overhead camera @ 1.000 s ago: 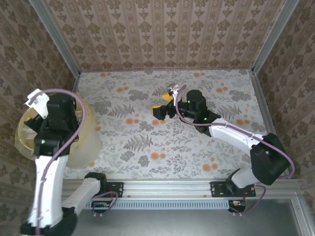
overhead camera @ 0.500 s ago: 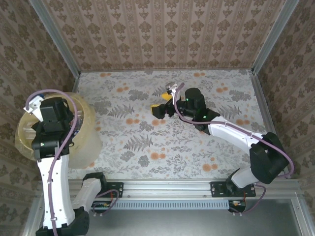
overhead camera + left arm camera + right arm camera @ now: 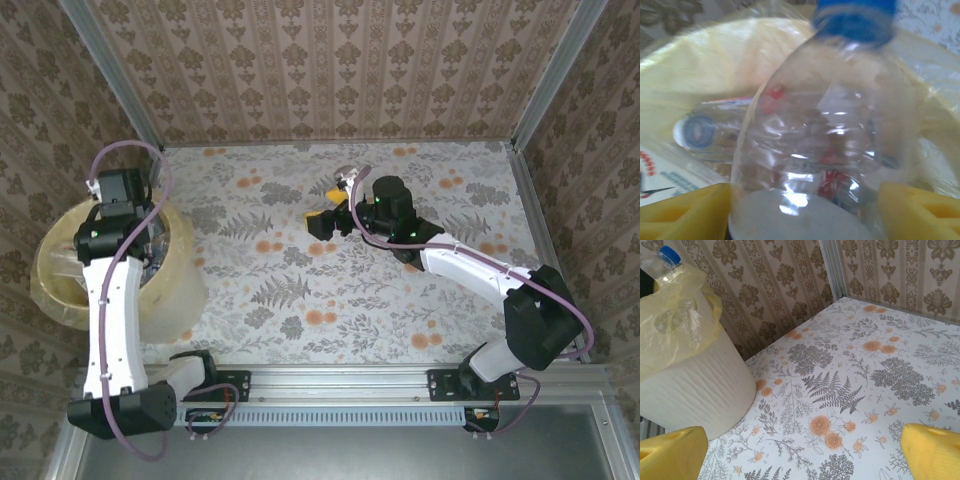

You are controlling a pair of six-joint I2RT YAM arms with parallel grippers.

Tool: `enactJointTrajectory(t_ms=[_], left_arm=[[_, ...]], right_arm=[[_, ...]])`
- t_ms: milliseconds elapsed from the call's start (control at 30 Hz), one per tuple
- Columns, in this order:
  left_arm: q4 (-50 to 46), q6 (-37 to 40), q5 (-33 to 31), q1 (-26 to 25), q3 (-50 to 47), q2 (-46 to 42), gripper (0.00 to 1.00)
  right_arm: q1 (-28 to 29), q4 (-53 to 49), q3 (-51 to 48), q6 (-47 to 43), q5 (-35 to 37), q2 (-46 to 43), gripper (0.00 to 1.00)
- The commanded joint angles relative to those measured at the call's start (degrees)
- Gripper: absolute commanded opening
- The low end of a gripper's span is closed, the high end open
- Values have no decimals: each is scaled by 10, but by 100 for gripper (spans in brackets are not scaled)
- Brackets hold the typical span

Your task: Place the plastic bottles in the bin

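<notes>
The left gripper [image 3: 802, 200] is pinching a clear bottle [image 3: 825, 130] by its lower body, one yellow finger [image 3: 685, 210] on either side, with the blue cap [image 3: 855, 17] pointing away from the wrist camera. The bottle hangs over the open mouth of the bin [image 3: 170, 290], whose thin yellowish liner [image 3: 690, 65] shows behind it. A second bottle [image 3: 715, 132] lies on its side inside the bin, its pale blue cap end toward the camera. The red showing through the held bottle's blurred wall is probably that bottle's label, though I cannot tell for sure. From above, the left arm reaches over the bin's far rim at the table's left edge, close to the wallpapered wall [image 3: 330, 70]. The right gripper [image 3: 328, 212] hovers over the middle of the floral table top [image 3: 850, 390], well apart from the bin, its fingers [image 3: 932, 455] spread wide with nothing between them. Its wrist camera looks across bare table to the bin's ribbed white wall [image 3: 695, 385], with a blue-capped bottle top above the crumpled liner.
</notes>
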Motion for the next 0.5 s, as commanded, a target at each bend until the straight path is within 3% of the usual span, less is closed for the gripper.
enactJointTrajectory(t_ms=[0,233,333,400,467], left_arm=[[-49,3,11,3,39,-10,83],[-59,0,-12,4,141,-31,100],[-49,-6,35,4,159,-29,98],[-36,-9,82,3,149,-23,92],[-30,-11,83,3,129,-13,85]], right_arm=[[5,-9,24,3,0,1,100],[6,-19,33,3,2,5,100],[8,-29,43,3,0,12,100],[10,-36,51,4,0,16,100],[12,-41,59,4,1,19,100]])
